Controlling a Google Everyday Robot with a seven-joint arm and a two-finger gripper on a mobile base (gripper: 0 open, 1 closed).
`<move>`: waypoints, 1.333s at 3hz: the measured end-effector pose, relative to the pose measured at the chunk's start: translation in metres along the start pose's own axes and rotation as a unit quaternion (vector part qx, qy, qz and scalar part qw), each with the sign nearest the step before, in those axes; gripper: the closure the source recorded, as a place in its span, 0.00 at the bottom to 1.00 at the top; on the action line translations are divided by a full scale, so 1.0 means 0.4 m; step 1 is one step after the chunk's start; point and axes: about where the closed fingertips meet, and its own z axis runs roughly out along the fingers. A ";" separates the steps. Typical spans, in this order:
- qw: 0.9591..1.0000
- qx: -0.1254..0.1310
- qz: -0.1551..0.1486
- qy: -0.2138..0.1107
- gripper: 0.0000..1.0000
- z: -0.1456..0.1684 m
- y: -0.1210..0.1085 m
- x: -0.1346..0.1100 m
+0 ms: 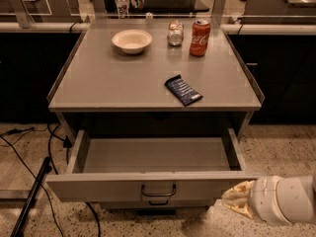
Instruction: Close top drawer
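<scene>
Desk (123,83) looks fine, but top drawer (98,186) hangs wide open. Gripper (231,200), fingers clenched empty, sits off its right corner, so pushing there could skew it.

Looks down steeply from in front of the pulled-out top drawer (98,187), facing the table top (123,83) beyond, fairly near; catches the gripper (236,200) at the lower right corner.

The pincer (237,200), low right beside the top drawer (98,185) front, has its arm (291,206) cut off at the right edge.
</scene>
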 end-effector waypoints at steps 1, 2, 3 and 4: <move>0.999 0.039 -0.021 -0.032 1.00 0.046 -0.022 -0.019; 0.993 0.102 -0.055 -0.029 1.00 0.089 -0.066 -0.028; 0.992 0.111 -0.054 -0.026 1.00 0.085 -0.078 -0.026; 0.990 0.121 -0.071 -0.021 1.00 0.119 -0.078 -0.004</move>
